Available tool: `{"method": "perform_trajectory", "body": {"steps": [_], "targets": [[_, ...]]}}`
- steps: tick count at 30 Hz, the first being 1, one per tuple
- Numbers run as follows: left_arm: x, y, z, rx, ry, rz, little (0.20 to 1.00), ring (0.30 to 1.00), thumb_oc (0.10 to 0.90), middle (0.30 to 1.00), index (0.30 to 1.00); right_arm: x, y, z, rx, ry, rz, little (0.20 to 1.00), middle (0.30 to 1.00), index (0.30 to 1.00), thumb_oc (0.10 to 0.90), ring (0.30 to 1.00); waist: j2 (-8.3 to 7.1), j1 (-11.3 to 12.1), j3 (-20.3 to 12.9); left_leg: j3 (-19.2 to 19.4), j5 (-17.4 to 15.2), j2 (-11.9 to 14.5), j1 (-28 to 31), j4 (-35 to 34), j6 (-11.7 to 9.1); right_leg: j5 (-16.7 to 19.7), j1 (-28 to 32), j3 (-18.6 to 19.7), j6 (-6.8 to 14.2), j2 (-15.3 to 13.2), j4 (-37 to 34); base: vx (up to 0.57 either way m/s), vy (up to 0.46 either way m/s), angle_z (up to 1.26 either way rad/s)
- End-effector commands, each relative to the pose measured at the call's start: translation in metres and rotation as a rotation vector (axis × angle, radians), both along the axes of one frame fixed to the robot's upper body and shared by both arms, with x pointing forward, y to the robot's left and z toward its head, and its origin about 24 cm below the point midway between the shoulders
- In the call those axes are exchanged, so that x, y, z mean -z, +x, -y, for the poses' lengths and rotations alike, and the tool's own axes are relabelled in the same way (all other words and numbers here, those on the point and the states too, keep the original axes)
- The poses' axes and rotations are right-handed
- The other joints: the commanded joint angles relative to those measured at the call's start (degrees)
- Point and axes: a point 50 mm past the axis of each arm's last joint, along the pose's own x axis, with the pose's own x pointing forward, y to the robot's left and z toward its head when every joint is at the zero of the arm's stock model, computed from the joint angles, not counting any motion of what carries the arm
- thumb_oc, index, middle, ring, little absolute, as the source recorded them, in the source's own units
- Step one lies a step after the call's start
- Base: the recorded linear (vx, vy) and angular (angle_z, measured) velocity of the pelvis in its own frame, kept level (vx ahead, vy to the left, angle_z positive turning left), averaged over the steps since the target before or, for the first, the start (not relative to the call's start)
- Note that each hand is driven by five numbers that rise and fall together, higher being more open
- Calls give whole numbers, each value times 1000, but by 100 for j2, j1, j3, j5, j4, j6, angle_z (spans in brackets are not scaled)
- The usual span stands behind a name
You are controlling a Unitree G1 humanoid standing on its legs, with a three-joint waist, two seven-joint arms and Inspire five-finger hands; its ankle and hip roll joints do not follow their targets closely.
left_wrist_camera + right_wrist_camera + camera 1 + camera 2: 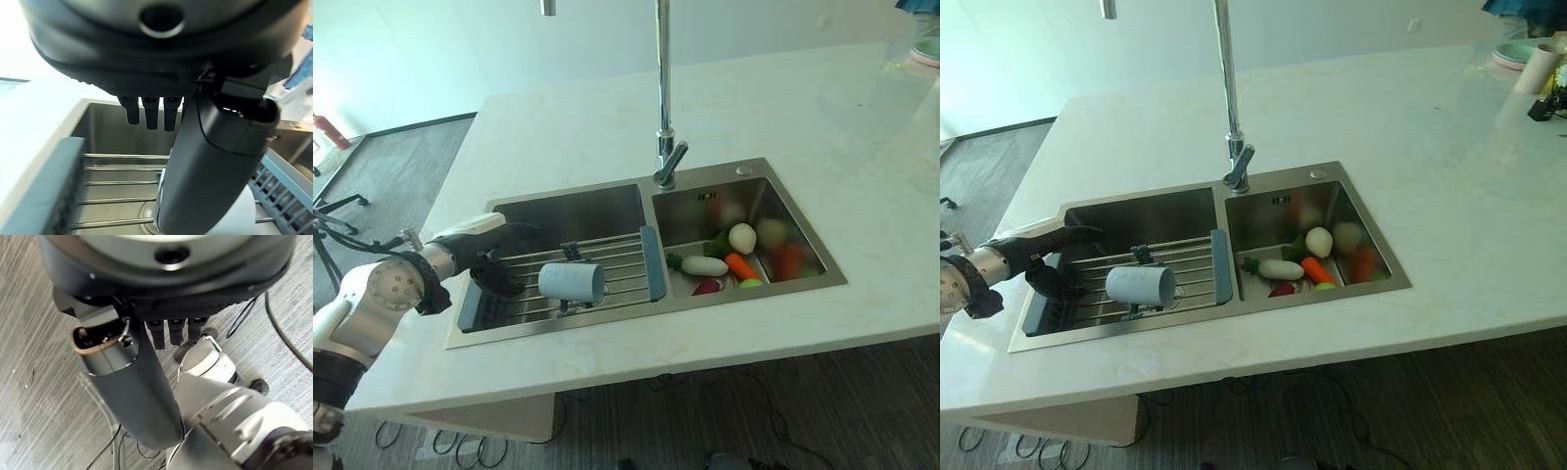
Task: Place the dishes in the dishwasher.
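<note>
The left robot hand (497, 271) reaches in over the left end of the sink's left basin, its dark fingers (151, 115) hanging straight and relaxed above the wire rack (612, 266), grasping nothing; in the left wrist view its thumb (210, 166) stands out in front of the rack's bars. Just beside that hand, toward the middle of the rack, a pale blue cup (572, 282) lies on its side across the bars, its open mouth turned to the right, apart from the fingers as far as the head views show. The rack has blue-grey end pieces and spans the left basin of a double steel sink (744, 170), which is set into a pale marble-look worktop (803, 117). A tall steel tap (663, 98) rises behind the divider between the basins. The right basin holds a heap of toy vegetables (732, 257): a white radish, an orange carrot, a pale round one, and something red and green beside them. At the far right corner of the worktop stand stacked plates (1513, 54) and a light cup (1538, 69). The right robot hand (132, 387) hangs low above the grey floor (29, 333), its fingers straight and loose, holding nothing.
</note>
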Motion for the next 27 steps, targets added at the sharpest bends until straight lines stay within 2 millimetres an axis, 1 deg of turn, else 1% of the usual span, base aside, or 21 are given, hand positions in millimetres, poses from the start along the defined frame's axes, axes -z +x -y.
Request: {"method": "perform_trajectory", "body": {"steps": [1,6,10,14,18,21,27], "targets": [[-83,7,5,49,9,271,900,900,800,900,900,-5,-3,12,34,-22,36,900,900,900,800,900,24,-53,-93,-342,-999,11,-81,651,44,190,153,-125,808,-244,-313,13,4,-15],[-82,8,13,90,0,249,900,900,800,900,900,-5,-7,13,34,-21,32,900,900,900,800,900,19,-74,-101,-321,-1001,13,-82,651,46,211,127,-99,817,-238,-313,3,0,-2],[-83,8,22,129,-55,222,900,900,800,900,900,-5,-6,13,33,-21,39,900,900,900,800,900,20,-84,-105,-309,-999,15,-81,651,49,222,113,-77,820,-234,-313,0,0,0],[-76,8,26,150,-79,133,900,900,800,900,900,-5,-4,13,48,-24,47,900,900,900,800,900,34,-103,-110,-278,-1000,18,-75,651,50,235,94,-56,829,-233,-313,0,0,0],[-75,8,34,193,-113,9,900,900,800,900,900,-7,-3,19,56,-38,50,900,900,900,800,900,65,-123,-96,-254,-1000,13,-61,651,54,243,82,-27,828,-221,-313,0,0,0],[-72,6,38,203,-96,-64,900,900,800,900,900,-8,-4,21,59,-41,45,900,900,900,800,900,88,-119,-92,-243,-1002,2,-42,651,58,250,79,-8,828,-213,-313,0,0,0],[-73,6,38,195,-55,-73,900,900,800,900,900,-8,-4,21,60,-40,47,900,900,900,800,900,98,-117,-89,-239,-1001,1,-38,651,63,259,68,-3,829,-214,-313,0,0,0]]}}
